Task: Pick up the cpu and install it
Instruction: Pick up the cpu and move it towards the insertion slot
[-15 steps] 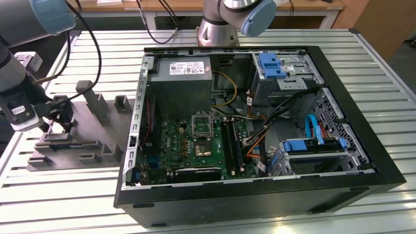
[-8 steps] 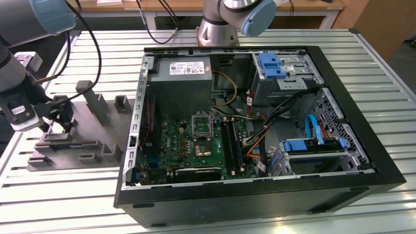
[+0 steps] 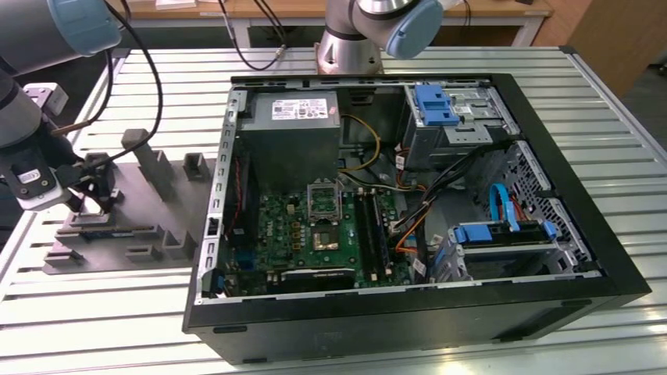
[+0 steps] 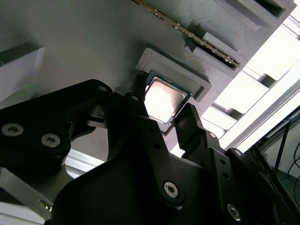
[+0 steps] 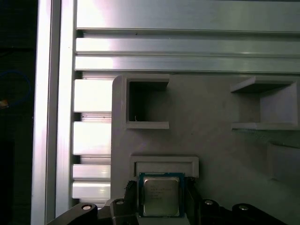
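Now we see the black gripper [image 4: 163,107], fingers [image 4: 188,125] closing around the small, square, silvery-topped cpu [image 4: 162,97]; beneath lies the grey moulded tray [image 4: 93,42].

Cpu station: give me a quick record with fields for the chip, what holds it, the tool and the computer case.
cpu: small, square, silvery-grey metal-topped chip, flat in a framed recess
holder: grey moulded plastic tray on the slatted metal table, at the exterior view's left of the case
tool: black tool, low over the cpu
case: black computer case, lying open, green circuit board exposed
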You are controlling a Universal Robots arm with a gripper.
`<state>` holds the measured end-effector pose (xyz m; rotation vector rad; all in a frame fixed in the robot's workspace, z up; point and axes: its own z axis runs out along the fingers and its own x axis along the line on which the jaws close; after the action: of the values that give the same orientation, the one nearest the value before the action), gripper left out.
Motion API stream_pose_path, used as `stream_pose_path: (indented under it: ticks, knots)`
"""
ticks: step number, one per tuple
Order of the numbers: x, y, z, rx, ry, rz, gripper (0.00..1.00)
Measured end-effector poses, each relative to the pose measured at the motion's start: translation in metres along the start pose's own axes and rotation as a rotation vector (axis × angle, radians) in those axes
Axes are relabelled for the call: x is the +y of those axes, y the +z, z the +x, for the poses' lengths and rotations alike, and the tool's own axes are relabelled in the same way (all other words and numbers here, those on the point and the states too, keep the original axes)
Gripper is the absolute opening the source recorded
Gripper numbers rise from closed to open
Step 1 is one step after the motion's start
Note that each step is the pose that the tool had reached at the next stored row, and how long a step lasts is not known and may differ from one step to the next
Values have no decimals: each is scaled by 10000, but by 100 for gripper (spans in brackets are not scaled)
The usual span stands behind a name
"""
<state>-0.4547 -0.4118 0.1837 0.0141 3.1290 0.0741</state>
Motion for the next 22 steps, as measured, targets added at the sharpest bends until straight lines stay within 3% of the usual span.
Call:
stream_pose_path:
  ticks: [8,12,22]
  knots:
    - [0,2,14,-2,0,-1,52]
    - [0,2,12,-3,1,-2,47]
    - [1,0,-22,-3,0,-1,47]
